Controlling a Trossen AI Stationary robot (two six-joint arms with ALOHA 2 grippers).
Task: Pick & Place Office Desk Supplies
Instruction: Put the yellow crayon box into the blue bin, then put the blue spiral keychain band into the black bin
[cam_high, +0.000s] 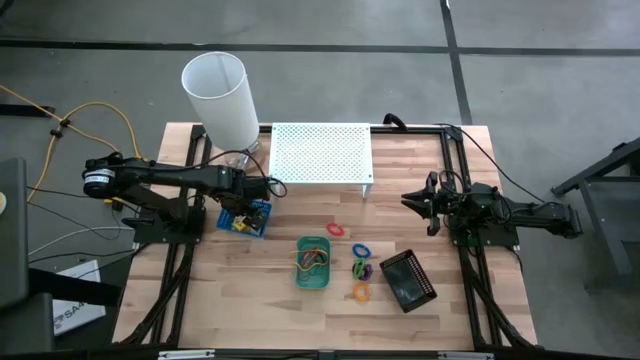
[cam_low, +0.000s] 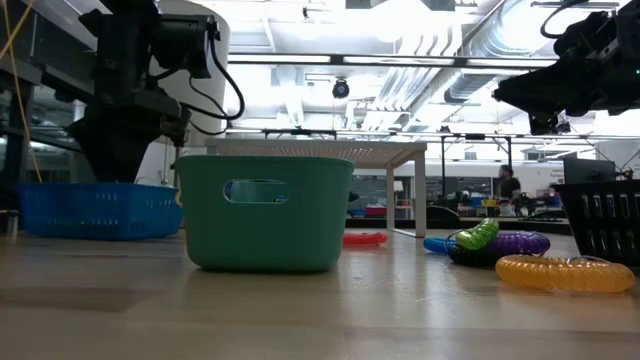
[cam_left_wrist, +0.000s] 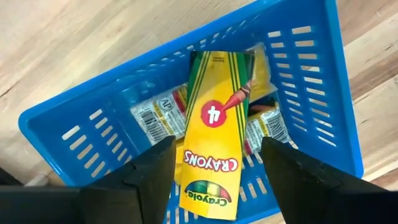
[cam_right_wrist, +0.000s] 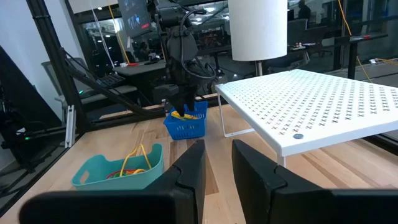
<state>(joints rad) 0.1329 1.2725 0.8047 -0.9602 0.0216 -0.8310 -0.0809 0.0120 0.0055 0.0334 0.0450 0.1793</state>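
Observation:
My left gripper (cam_high: 248, 203) hangs over the blue basket (cam_left_wrist: 323, 93), pointing down, fingers open. A yellow-and-green crayon box (cam_left_wrist: 214, 130) stands tilted between the fingers with a gap on each side. Its far end rests among yellow-and-white packets (cam_left_wrist: 155, 115) in the basket. My right gripper (cam_right_wrist: 217, 158) waits level at the table's right side, open and with nothing between its fingers. A green basket (cam_high: 313, 262) with coloured bands stands mid-table. Coloured rings (cam_high: 360, 268) lie to its right, and a red ring (cam_high: 335, 228) lies farther back.
A white perforated shelf (cam_high: 320, 155) stands at the back centre, with a white cylindrical lamp (cam_high: 220, 95) to its left. A black basket (cam_high: 407, 280) stands at an angle near the rings. Bare wood (cam_high: 250, 300) shows along the near edge.

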